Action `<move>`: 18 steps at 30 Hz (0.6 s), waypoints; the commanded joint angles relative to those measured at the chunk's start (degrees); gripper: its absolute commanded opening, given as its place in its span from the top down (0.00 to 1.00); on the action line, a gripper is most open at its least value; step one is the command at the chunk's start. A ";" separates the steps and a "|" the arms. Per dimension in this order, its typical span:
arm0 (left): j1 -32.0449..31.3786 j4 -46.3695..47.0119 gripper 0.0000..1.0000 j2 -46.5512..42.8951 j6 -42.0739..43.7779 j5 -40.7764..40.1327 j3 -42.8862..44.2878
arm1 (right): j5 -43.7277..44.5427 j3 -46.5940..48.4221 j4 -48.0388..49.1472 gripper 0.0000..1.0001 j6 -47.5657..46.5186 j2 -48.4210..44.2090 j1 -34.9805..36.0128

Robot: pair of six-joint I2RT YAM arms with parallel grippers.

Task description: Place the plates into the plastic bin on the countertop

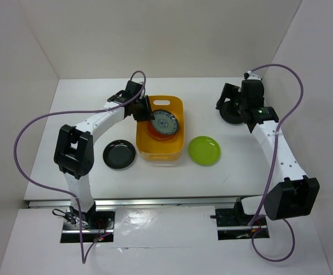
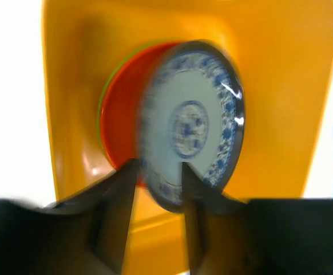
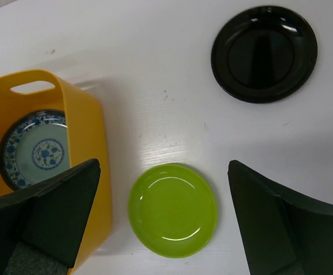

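Left hand [image 2: 157, 170] letting go of patterned plate [image 2: 192, 123] over orange plate [image 2: 121, 126] in bin [image 2: 281, 86]

We see plain white back wall [image 1: 172, 34] at 12 o'clock. Left wall [image 1: 12, 86] at 9 o'clock and right wall [image 1: 326, 74] at 3 o'clock, both white, both angling inward toward back wall. At 6 o'clock we note glossy white ledge [image 1: 166, 229] catching reflections, with pale rail [image 1: 166, 203] along its far edge. Two mounting plates on ledge: left plate [image 1: 106, 219] at 7 o'clock, right plate [image 1: 226, 232] at 5 o'clock.
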 commanded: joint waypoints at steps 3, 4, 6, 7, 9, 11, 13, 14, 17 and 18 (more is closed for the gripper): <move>0.24 0.25 0.31 -0.05 0.35 -2.05 3.20 | 0.81 -7.43 3.58 0.00 6.95 -3.11 -5.85; 0.24 0.25 0.13 -0.75 0.35 -2.05 3.20 | 0.80 -10.23 5.07 0.00 7.66 -3.11 -6.65; -0.28 0.25 0.00 -1.46 0.35 -1.53 3.20 | 0.19 -12.97 7.18 0.00 9.41 -3.11 -9.80; -0.28 0.25 0.00 -2.15 0.35 -1.52 3.20 | 0.18 -14.20 8.23 0.00 10.04 -3.11 -10.95; -0.28 0.25 0.00 -4.35 0.35 -0.91 3.20 | -2.35 -17.28 11.66 0.00 10.04 -2.23 -13.06; -1.51 0.25 0.00 -6.46 1.93 -0.38 4.69 | -4.03 -19.73 15.25 0.00 10.74 -0.21 -15.79; -2.30 0.25 0.00 -10.76 2.46 -1.26 4.70 | -7.27 -21.41 18.42 0.00 11.27 1.63 -18.59; -2.30 0.25 0.00 -12.34 2.46 -0.13 4.70 | -7.29 -21.42 20.79 0.00 11.27 2.42 -19.31; 0.93 2.09 0.00 -17.53 0.64 7.50 1.12 | -7.90 -21.42 22.56 0.00 11.27 7.15 -21.32; 2.69 4.62 0.00 -18.59 -0.25 11.01 -0.47 | -9.38 -20.90 24.48 0.00 11.27 8.48 -22.12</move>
